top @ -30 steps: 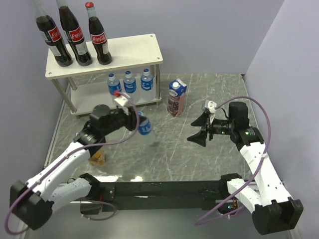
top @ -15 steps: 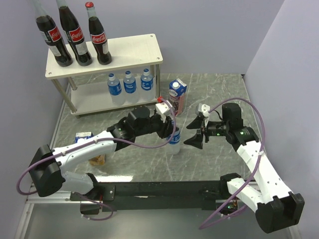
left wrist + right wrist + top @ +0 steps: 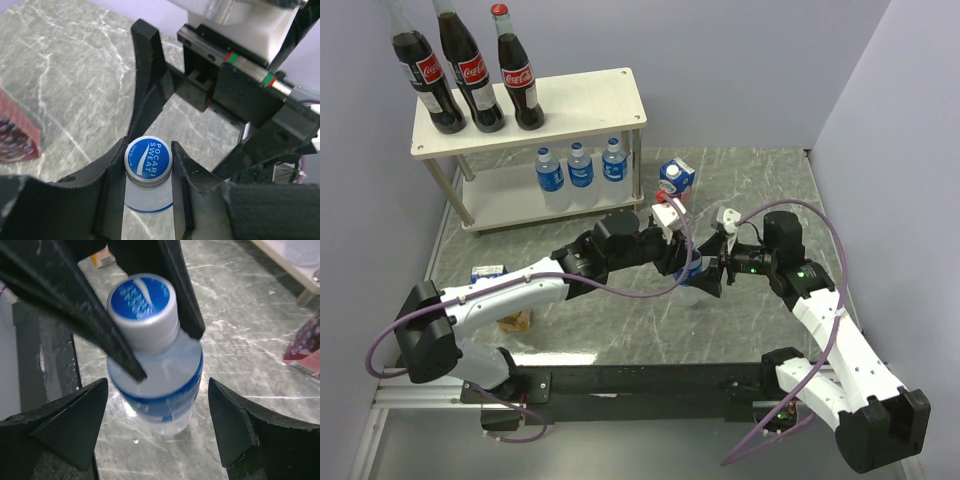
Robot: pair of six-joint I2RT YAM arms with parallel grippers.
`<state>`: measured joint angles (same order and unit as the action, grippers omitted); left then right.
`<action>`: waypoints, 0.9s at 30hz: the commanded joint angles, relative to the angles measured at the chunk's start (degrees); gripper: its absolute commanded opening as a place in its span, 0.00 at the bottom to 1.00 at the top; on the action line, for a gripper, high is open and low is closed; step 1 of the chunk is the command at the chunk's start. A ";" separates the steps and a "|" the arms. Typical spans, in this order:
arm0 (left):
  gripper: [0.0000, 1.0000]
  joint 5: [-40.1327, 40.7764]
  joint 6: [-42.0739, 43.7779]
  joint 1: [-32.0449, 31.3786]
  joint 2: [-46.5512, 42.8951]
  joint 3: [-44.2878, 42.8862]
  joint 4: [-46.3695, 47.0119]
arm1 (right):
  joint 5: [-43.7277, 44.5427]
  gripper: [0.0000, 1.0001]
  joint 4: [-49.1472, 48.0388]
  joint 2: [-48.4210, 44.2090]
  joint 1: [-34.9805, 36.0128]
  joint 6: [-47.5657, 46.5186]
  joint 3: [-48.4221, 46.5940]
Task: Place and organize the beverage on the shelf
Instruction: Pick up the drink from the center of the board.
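In left tool (image 3: 148,159), bottle (image 3: 161,374), right tool (image 3: 157,384) flanking

Grey marbled table (image 3: 620,320), pale lilac walls (image 3: 740,70) behind.

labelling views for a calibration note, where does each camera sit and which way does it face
top: fixed above and behind the robot, looking down on the table, shelf and both arms.
left wrist: rides that wrist, looking down past the left tool, shut on the water bottle at its top.
right wrist: rides that wrist, facing the bottle between the fingers of the open right tool.
shared: all three show the water bottle; each wrist view also shows the other tool.
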<state>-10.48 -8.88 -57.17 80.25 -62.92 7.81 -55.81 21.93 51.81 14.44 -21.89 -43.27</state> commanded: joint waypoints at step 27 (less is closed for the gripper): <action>0.83 6.87 -7.73 -2.42 -4.48 -4.24 15.30 | 1.50 0.00 -0.05 -0.13 0.59 -0.79 -3.14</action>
<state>-6.07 -14.13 -59.09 82.39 -66.76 13.17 -52.93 23.18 52.23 14.98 -22.26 -43.18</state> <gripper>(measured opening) 0.764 0.585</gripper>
